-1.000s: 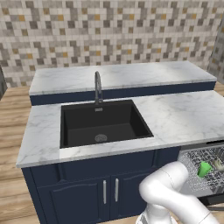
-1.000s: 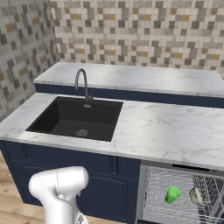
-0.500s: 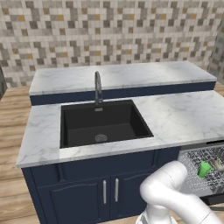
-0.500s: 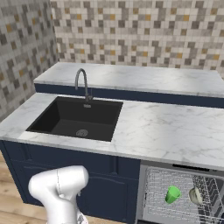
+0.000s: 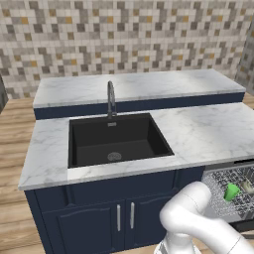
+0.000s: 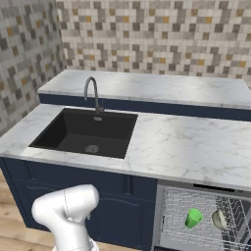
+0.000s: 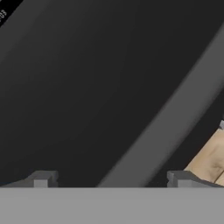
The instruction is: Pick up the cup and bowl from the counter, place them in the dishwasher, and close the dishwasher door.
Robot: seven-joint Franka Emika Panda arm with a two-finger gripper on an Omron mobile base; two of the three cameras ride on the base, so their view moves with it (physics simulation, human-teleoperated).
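Observation:
The green cup [image 5: 231, 191] [image 6: 193, 217] lies in the grey wire rack [image 5: 216, 184] [image 6: 175, 220] of the open dishwasher, under the right end of the white marble counter [image 5: 208, 134] [image 6: 186, 147]. The pale bowl [image 5: 246, 186] [image 6: 219, 219] rests just right of the cup in the same rack. In the hand view my gripper [image 7: 111, 179] is open and holds nothing. It faces the black dishwasher door [image 7: 78, 87] from very close, and the door's grey bar handle [image 7: 175, 118] runs diagonally across the picture, just beyond my fingertips [image 7: 41, 178].
A black sink [image 5: 116, 139] [image 6: 86, 132] with a curved faucet [image 5: 110, 99] [image 6: 92, 93] sits in the counter's left half. A raised marble ledge [image 5: 139, 87] [image 6: 147, 88] runs behind it. Navy cabinet doors [image 5: 119, 218] stand below the sink. Wooden floor [image 7: 210, 159] shows past the door's edge.

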